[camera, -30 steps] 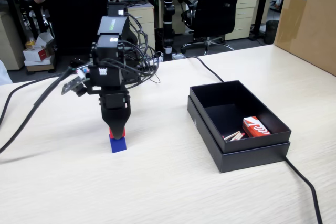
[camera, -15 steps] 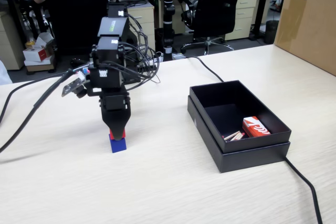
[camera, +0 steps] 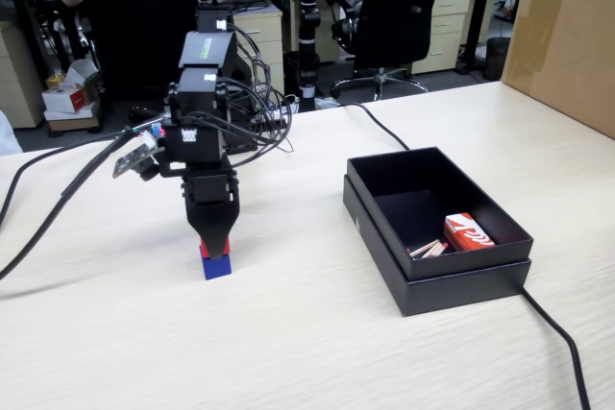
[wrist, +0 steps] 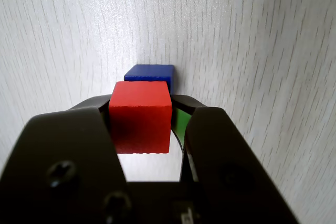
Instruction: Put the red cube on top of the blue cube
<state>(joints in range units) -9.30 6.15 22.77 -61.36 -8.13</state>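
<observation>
In the wrist view my gripper (wrist: 142,102) is shut on the red cube (wrist: 140,116), which sits between the two dark jaws. Just beyond it the blue cube (wrist: 149,72) rests on the pale wooden table, mostly hidden behind the red one. In the fixed view the gripper (camera: 213,242) points straight down at the blue cube (camera: 217,267), its tip right at the cube's top. There the jaws cover the red cube except for a red sliver at the tip, so whether the two cubes touch is not clear.
An open black box (camera: 437,280) stands on the table to the right, holding a red-and-white packet (camera: 468,232) and some sticks. A black cable (camera: 562,343) runs from behind it. A cardboard box (camera: 567,36) stands at the far right, and cables (camera: 58,204) trail left of the arm.
The gripper has sunk slightly with the red cube, so less red shows above the blue cube. The blue cube has not moved.
</observation>
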